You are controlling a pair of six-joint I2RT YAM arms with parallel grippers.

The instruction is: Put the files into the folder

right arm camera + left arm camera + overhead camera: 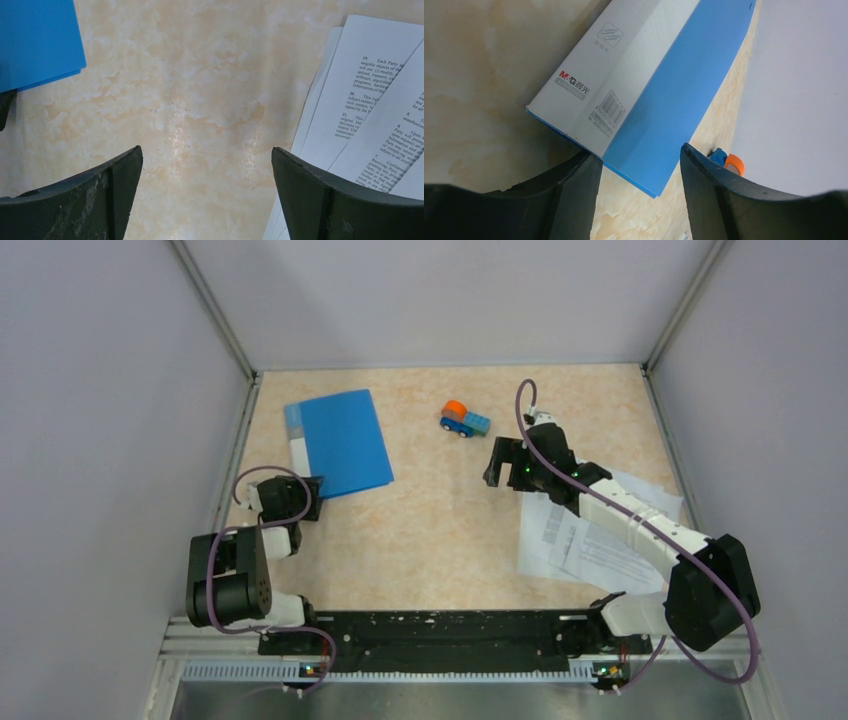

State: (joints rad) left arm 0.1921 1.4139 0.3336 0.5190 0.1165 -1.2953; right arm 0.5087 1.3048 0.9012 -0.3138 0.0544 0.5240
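Note:
The blue folder lies shut and flat at the far left of the table, its pale spine strip on the left side. My left gripper is open at the folder's near edge; in the left wrist view the folder's near corner sits between the open jaws. The files, white printed sheets, lie fanned out on the right under my right arm. My right gripper is open and empty over bare table just left of the files.
A small blue-and-orange toy truck stands at the far middle of the table. Grey walls close in the table on the left, back and right. The folder's corner shows in the right wrist view.

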